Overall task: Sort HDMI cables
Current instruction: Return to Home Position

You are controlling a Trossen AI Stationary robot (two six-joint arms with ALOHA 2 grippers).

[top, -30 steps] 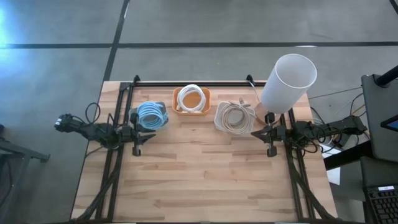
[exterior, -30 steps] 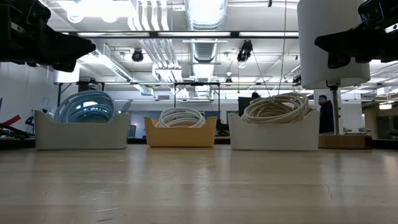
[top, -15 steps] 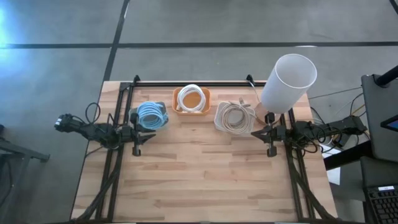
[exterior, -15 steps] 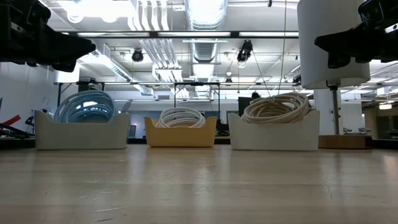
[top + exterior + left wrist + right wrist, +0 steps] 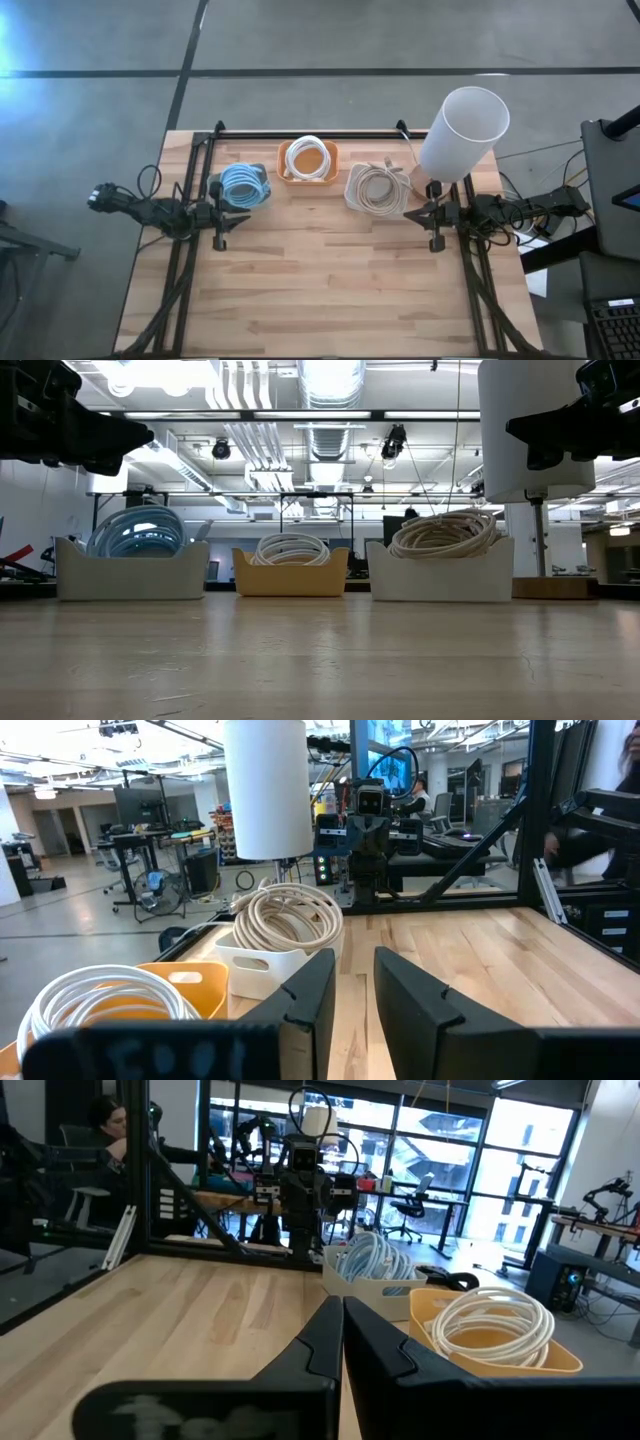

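Note:
Three bins stand in a row on the far half of the table. Light blue HDMI cable coils fill the left white bin. White coils lie in the orange middle bin. Beige coils pile in the right white bin. My left gripper hovers near the blue bin, above the table, slightly open and holding nothing. My right gripper hovers beside the beige bin, shut and holding nothing.
A lamp with a tall white shade stands at the far right corner, close to my right arm. Black frame rails run along both table sides. The wooden table's near half is bare. A person sits beyond the table.

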